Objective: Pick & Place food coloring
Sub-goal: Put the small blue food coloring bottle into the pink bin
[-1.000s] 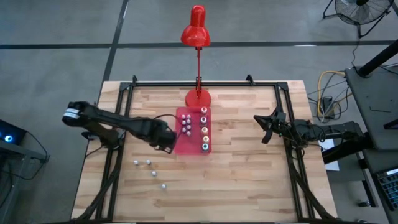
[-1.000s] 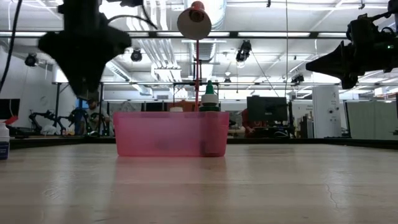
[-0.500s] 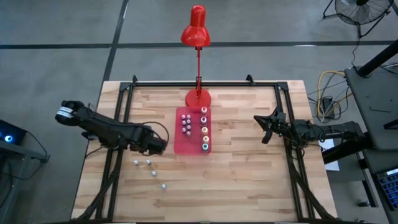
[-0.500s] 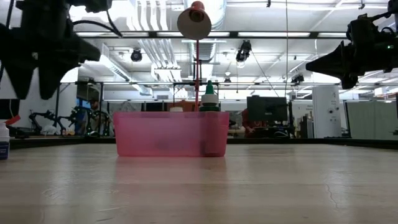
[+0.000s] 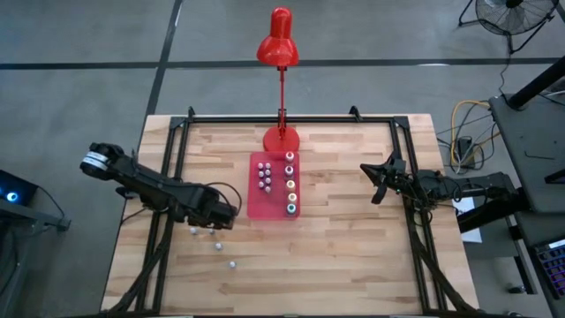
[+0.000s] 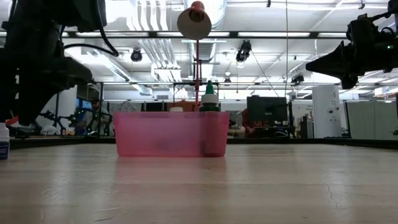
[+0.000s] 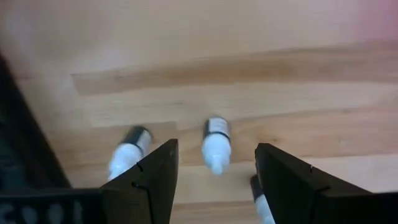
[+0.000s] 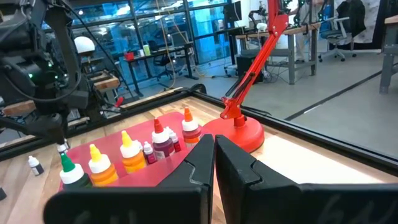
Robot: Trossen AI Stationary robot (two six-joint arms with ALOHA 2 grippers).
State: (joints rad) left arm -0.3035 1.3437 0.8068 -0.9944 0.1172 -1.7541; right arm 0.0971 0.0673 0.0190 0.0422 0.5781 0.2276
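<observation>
Reaching for the next small bottle

A small whitish-capped bottle (image 7: pixel 216 144) lies on the table (image 5: pixel 353 247) between the parted fingers of the left gripper (image 7: pixel 214 180), nothing held. Next it must lower and close. The right gripper (image 5: pixel 374 183) waits pressed together, beyond the red tray (image 5: pixel 274 208).

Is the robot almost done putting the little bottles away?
Partly. Five big-capped bottles and several small ones already stand in the red tray. The open left gripper hovers over a loose small bottle, holding nothing yet. A few more lie on the table. The right gripper waits, shut.
</observation>
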